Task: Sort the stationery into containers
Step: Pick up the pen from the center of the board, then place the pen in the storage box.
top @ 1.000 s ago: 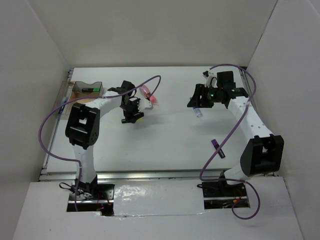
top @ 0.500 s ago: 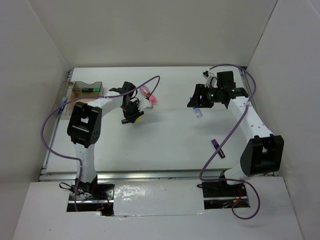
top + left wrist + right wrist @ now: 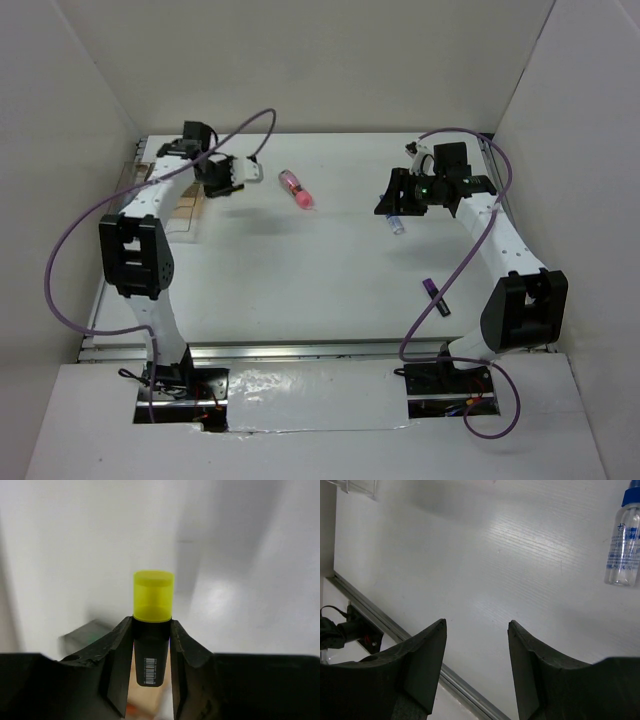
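The left arm has swung from the middle of the bench to its far-left corner, carrying the yellow-capped highlighter [image 3: 153, 597] with it. The right arm has not moved.

The left gripper [image 3: 224, 178] is clenched on the highlighter's black barrel, and in the left wrist view the yellow cap sticks out past the fingertips [image 3: 123, 630]. It hangs above the bench [image 3: 330, 270], just to the right of the clear box with a tan bottom [image 3: 186, 205], which the left arm largely covers. Blurred dark and tan shapes show behind the fingers, too soft to name.

The pink tube [image 3: 296, 188] lies alone on the bench, right of the left gripper and apart from it.

The right gripper [image 3: 476, 630] is released, its fingers spread with only bare bench between them. The blue-capped clear bottle [image 3: 624, 545] lies just beside it, untouched. A purple-ended black highlighter [image 3: 435, 297] rests nearer the arm bases, on the right.
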`<state>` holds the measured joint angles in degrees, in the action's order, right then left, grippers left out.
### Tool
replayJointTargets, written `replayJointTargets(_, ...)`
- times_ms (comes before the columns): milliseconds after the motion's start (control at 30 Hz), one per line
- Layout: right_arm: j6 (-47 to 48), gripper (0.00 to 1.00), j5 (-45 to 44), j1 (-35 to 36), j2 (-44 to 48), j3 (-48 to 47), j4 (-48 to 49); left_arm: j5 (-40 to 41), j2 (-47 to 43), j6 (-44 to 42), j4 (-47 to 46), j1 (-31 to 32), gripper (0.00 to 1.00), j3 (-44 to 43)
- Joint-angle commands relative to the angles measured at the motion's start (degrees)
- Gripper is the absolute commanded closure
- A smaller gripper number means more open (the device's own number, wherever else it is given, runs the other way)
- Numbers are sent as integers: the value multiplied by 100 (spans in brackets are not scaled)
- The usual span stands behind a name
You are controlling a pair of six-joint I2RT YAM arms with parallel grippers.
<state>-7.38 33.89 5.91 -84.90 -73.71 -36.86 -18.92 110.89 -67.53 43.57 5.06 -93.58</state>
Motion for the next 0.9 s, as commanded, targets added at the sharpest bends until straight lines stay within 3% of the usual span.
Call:
replayJointTargets(0,79,41,92,50,53,-38,47,-754,-217,-1227,415,-417,98,-967)
replayJointTargets(167,87,41,74,103,-35,-82,48,-840,369,-2175,256,-1181,100,-1583)
replayJointTargets(300,105,41,21,138,-114,-161,-14,-877,1151,-2589,757,-1507,100,-2767)
replayJointTargets(367,105,41,-14,156,-141,-143,3,-781,1426,-2616,558,-1621,100,-2998)
replayJointTargets(667,149,41,-128,253,-395,-301,-84,-508,1980,-3082,442,-1754,100,-3149)
replayJointTargets(800,166,41,-128,296,-501,-337,-93,-385,1980,-3135,240,-1754,100,-2764)
replayJointTargets(867,175,41,-102,305,-545,-372,-102,-271,2006,-3074,-24,-1763,95,-2587)
